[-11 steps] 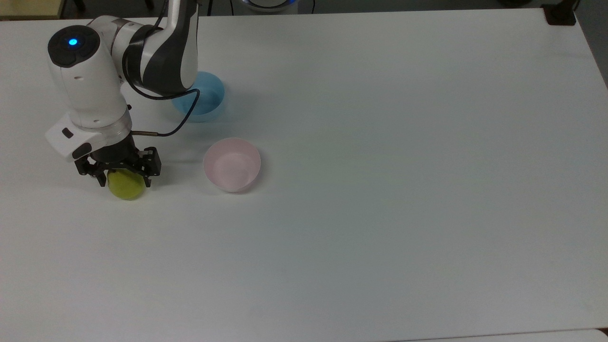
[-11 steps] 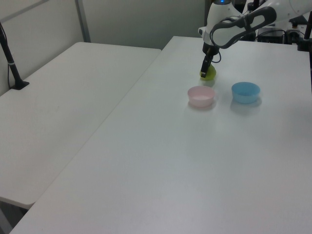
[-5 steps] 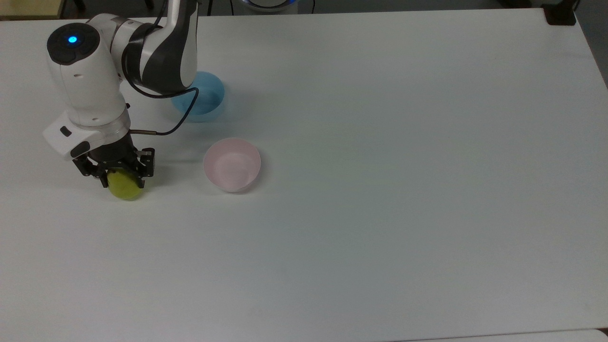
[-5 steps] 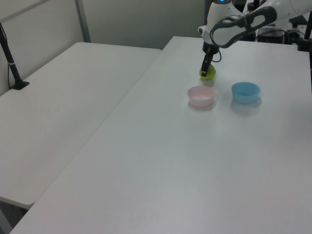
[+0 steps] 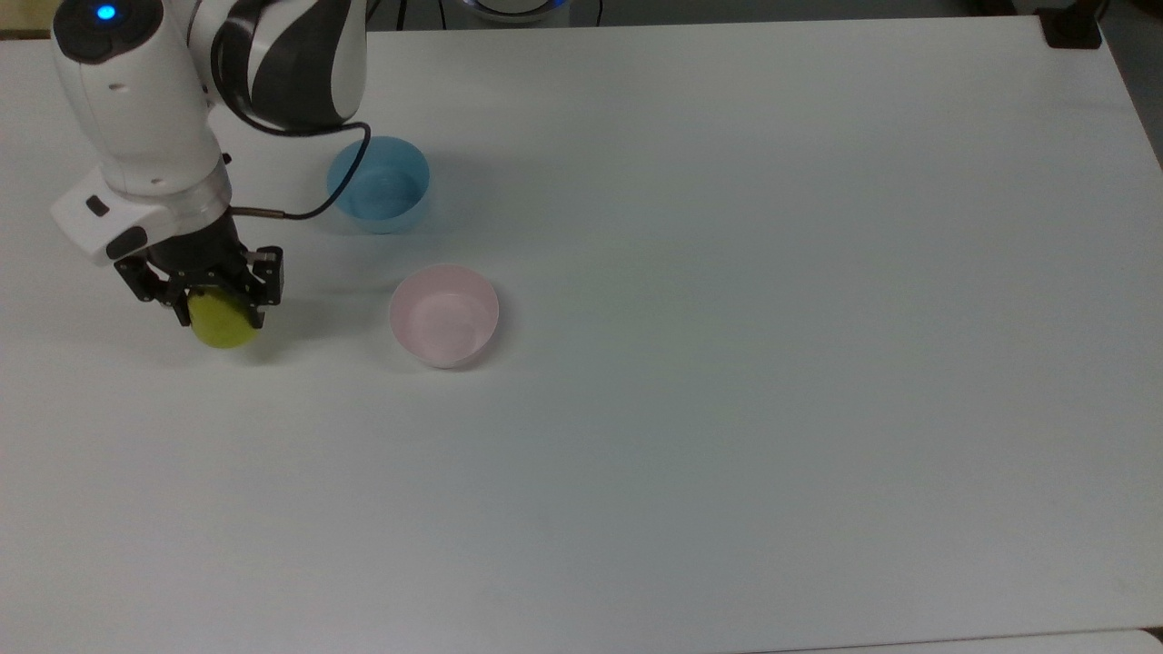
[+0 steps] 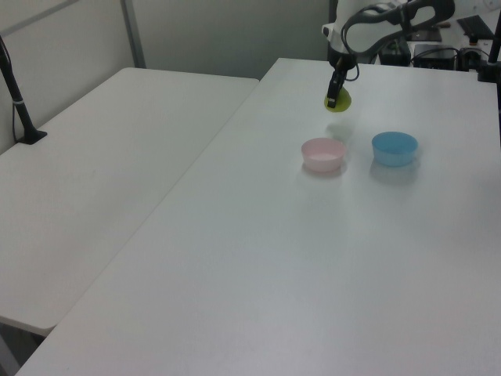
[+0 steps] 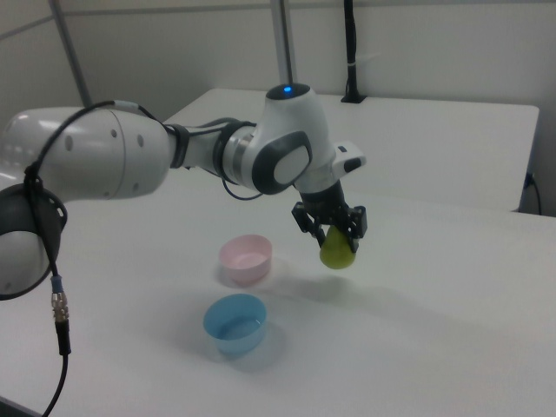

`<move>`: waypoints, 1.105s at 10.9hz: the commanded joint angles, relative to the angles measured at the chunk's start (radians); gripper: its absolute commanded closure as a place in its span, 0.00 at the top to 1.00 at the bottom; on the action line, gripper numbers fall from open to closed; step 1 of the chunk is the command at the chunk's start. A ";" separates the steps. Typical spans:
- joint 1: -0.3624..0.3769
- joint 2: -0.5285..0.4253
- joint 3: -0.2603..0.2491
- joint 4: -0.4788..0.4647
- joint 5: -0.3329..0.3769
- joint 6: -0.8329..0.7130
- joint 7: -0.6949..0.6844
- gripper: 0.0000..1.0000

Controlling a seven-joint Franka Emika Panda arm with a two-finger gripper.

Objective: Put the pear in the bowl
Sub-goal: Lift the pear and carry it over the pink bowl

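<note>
Above the bench (image 5: 727, 363), near the top view's left edge, we see the hand (image 5: 211, 295) clamped on the pear (image 5: 221, 322), lifted clear of the surface. Well apart, the pink bowl (image 5: 443, 314) sits beside a blue bowl (image 5: 379, 183).

This looks like a robotics lab: a white Franka arm (image 7: 174, 156) works over a broad white table (image 5: 727, 363), with a second plain table (image 6: 102, 157) just beside it. Bare pale walls stand behind the tables, and black clamped poles (image 7: 349, 52) (perhaps camera mounts) rise from that second table's far edge.
</note>
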 commanded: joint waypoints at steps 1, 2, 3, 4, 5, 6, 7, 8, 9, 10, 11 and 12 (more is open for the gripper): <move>0.071 -0.119 0.002 -0.081 -0.012 -0.060 0.125 0.38; 0.097 -0.142 0.000 -0.106 -0.014 -0.059 0.184 0.39; 0.132 -0.155 0.000 -0.123 -0.017 -0.060 0.243 0.39; 0.161 -0.169 0.000 -0.138 -0.026 -0.059 0.306 0.39; 0.197 -0.172 0.000 -0.158 -0.052 -0.059 0.366 0.39; 0.232 -0.172 0.000 -0.177 -0.080 -0.059 0.431 0.39; 0.261 -0.172 0.000 -0.187 -0.101 -0.057 0.497 0.39; 0.283 -0.170 0.000 -0.204 -0.118 -0.051 0.552 0.39; 0.303 -0.169 0.000 -0.215 -0.127 -0.050 0.590 0.39; 0.318 -0.169 0.002 -0.229 -0.130 -0.048 0.615 0.39; 0.333 -0.164 0.002 -0.232 -0.131 -0.047 0.621 0.39; 0.332 -0.156 0.002 -0.232 -0.132 -0.042 0.623 0.39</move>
